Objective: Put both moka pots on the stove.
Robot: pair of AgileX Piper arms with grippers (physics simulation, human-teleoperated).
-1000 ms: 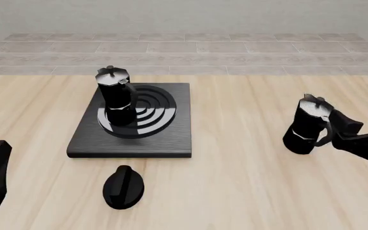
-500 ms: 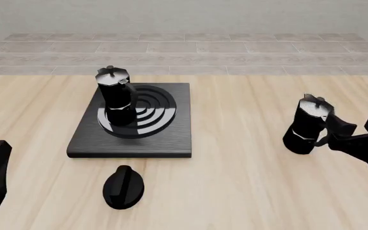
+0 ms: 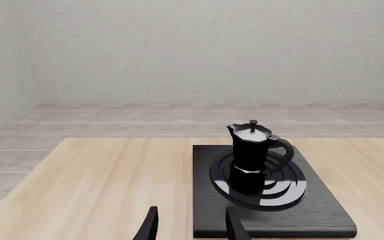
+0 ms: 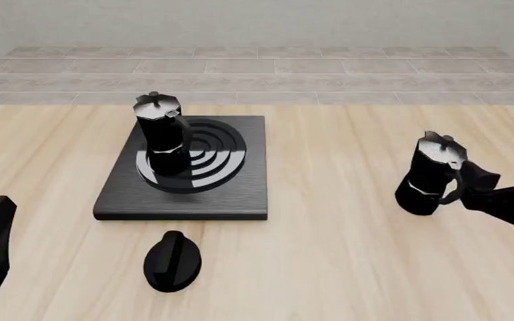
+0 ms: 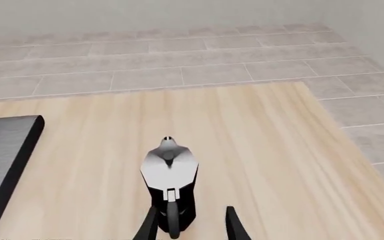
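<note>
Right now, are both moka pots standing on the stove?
No: one moka pot stands on the stove, the other moka pot sits on the bare table.

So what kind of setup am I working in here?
Probably a simulated kitchen-style tabletop, not a real room: a pale wooden table bearing a black stove with one ringed burner, two moka pots, and a loose knob. Beyond are a tiled floor and a plain wall.
</note>
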